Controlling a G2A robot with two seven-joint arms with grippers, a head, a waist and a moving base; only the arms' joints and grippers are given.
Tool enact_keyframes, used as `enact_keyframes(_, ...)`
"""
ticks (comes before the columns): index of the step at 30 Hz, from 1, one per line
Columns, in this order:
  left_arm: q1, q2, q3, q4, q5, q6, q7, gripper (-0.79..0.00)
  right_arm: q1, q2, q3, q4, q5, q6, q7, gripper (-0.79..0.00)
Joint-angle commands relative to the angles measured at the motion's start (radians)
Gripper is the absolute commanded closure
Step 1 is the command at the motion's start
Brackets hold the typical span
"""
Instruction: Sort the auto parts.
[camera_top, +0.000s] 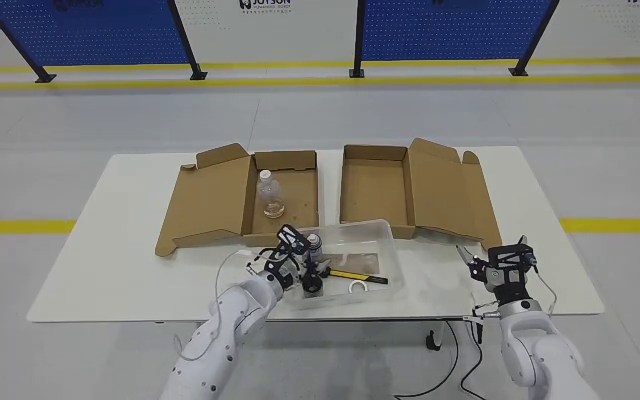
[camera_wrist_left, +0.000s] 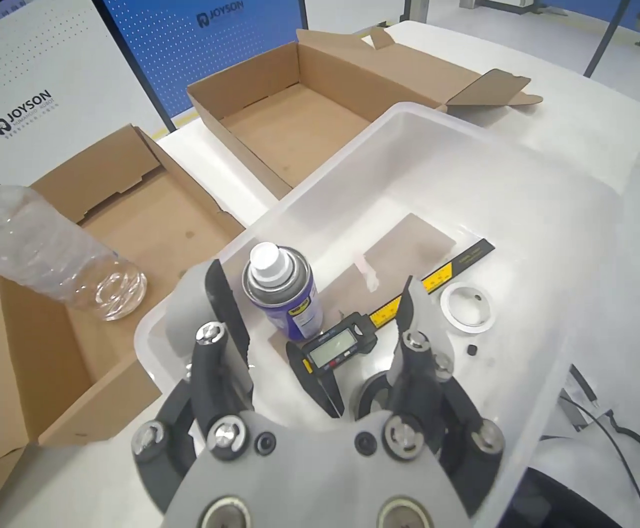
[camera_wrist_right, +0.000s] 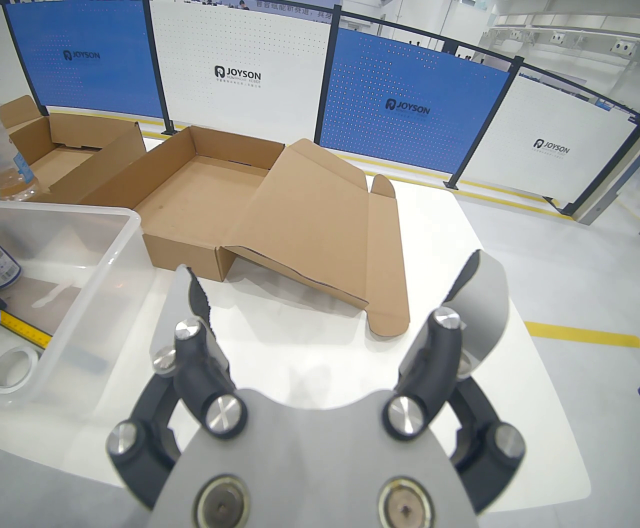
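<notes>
Logo with lettering on each blue and white partition panels (camera_wrist_right: 237, 75) far behind the table, printed label on the spray can (camera_wrist_left: 285, 295) (blue and yellow), fine scale markings on the caliper (camera_wrist_left: 370, 320).

arms (camera_top: 235, 325): white | left pincer (camera_wrist_left: 312, 280): grey plate, black links, silver screws, serrated black pads (camera_wrist_left: 226, 296)

left tool (camera_wrist_left: 312, 277): jaws spread, above clear bin (camera_wrist_left: 500, 145) | inside: upright spray can (camera_wrist_left: 280, 290), caliper (camera_wrist_left: 340, 347), white ring (camera_wrist_left: 467, 312) | bottle (camera_wrist_left: 55, 250) in cardboard box (camera_wrist_left: 150, 220)

Top cam: overhead, down onto table (camera_top: 120, 250). Left wrist: close over clear bin (camera_wrist_left: 500, 165), facing 1 o'clock. Right wrist: farther, facing 11 o'clock. All share the clear bin.
</notes>
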Motion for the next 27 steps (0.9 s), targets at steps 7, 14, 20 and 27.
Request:
enact_keyframes(7,-0.021,-0.003,0.012,0.051,-0.015,0.045,-0.006,-0.662,0.0,0.0,0.0,0.0,0.0,0.0,0.0,-0.785)
enact_keyframes(14,-0.043,-0.006,0.02,0.086,-0.043,0.073,-0.007,-0.702,0.0,0.0,0.0,0.0,0.0,0.0,0.0,-0.785)
enact_keyframes(20,-0.066,-0.01,0.037,0.115,-0.048,0.099,-0.002,-0.702,0.0,0.0,0.0,0.0,0.0,0.0,0.0,-0.785)
enact_keyframes(27,-0.099,-0.018,0.065,0.151,-0.056,0.122,0.006,-0.696,0.0,0.0,0.0,0.0,0.0,0.0,0.0,-0.785)
